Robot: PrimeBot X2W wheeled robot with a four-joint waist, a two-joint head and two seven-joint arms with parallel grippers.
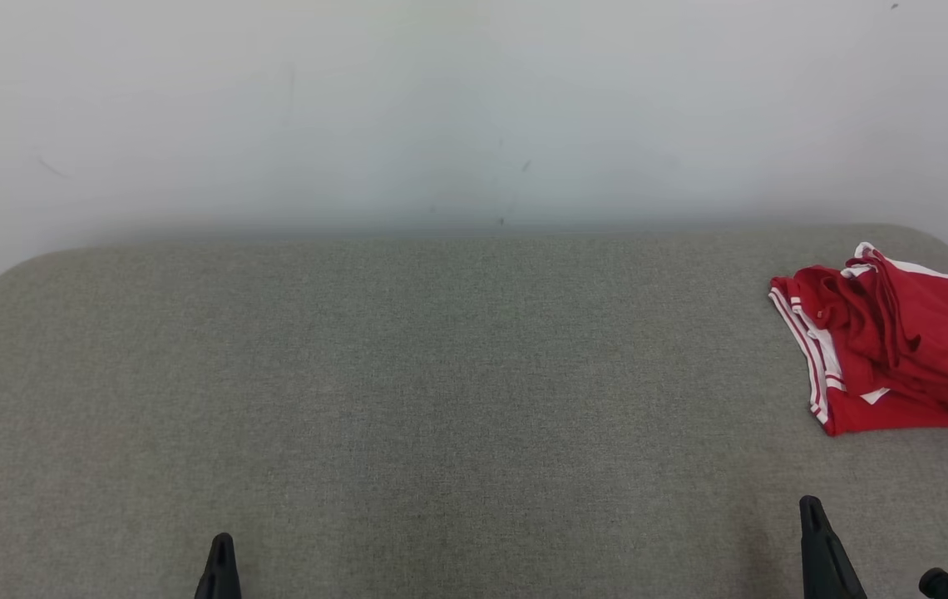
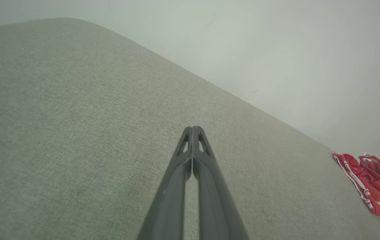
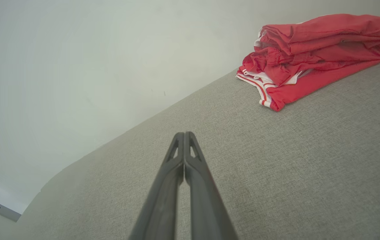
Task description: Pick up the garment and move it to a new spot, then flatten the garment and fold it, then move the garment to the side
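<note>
Where the garment point(image 1: 898, 349) lies: at the far right corner of the grey bench point(image 1: 441, 374), a loose red bundle with white-striped trim, running off the head view's right edge.
Left pincer point(image 1: 222, 545): closed on nothing, low at the near edge, well apart from the cloth.
Right pincer point(image 1: 811, 509): closed and empty, near the bundle but not touching it.
Step in hand: probably the pick-up, though the bundle looks half folded, so the task may equally be ending; I cannot tell which.
Doing it well: open the right jaws before descending, bite several layers near the striped hem so the whole bundle lifts, then carry it to the bare middle.
Right wrist view adds: stacked folds and a gathered waistband.
Left wrist view adds: the striped edge seen from across the bench.
Head view adds: both pincers and the cloth together.
</note>
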